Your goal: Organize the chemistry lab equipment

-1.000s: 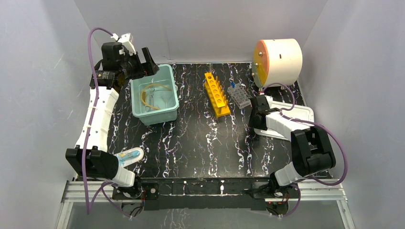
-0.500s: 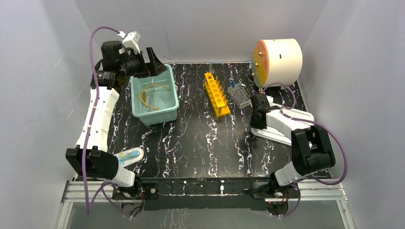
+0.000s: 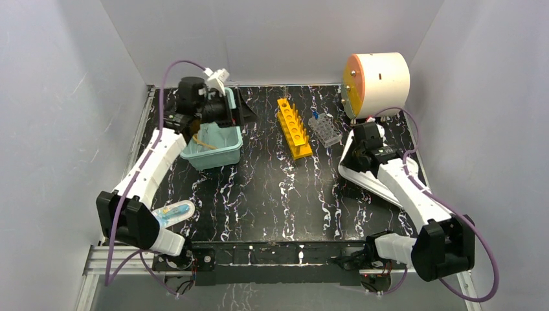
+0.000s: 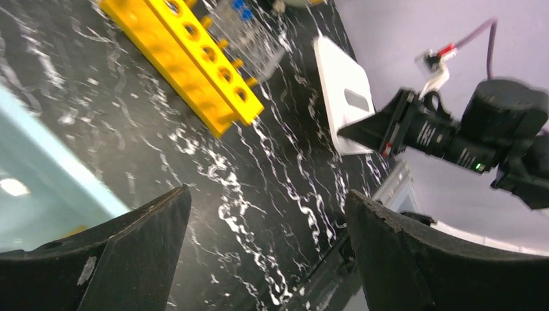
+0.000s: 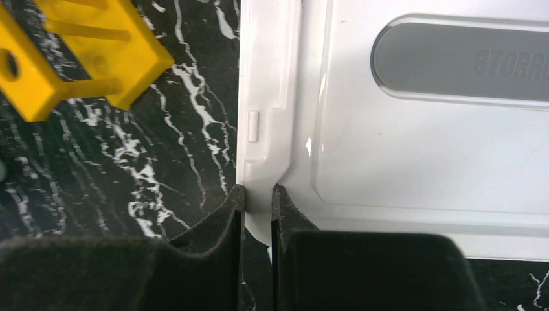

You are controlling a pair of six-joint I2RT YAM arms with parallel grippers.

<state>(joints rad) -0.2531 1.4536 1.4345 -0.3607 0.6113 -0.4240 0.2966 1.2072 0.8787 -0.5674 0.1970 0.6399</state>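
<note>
My right gripper (image 5: pixel 257 191) is shut on the left edge of a white plastic lid (image 5: pixel 421 149). In the top view that lid (image 3: pixel 366 178) sits tilted at the right of the table, with the right gripper (image 3: pixel 355 154) at its raised near-left corner. My left gripper (image 4: pixel 267 194) hangs open with nothing in it, above the far right corner of the teal bin (image 3: pixel 217 155). An amber rubber tube (image 3: pixel 206 138) lies in the bin. The yellow rack with round holes (image 3: pixel 294 127) and the clear tube rack (image 3: pixel 324 129) stand side by side mid-table.
A white drum with an orange face (image 3: pixel 375 81) lies at the back right. A clear bottle-like item (image 3: pixel 175 212) rests by the left arm's base. White walls close in on three sides. The left arm stretches over the bin's left rim.
The left arm swung right, from behind the bin's left corner to over its far right corner. The right gripper closed on the lid's edge and tilted the lid up; its elbow dropped back.
</note>
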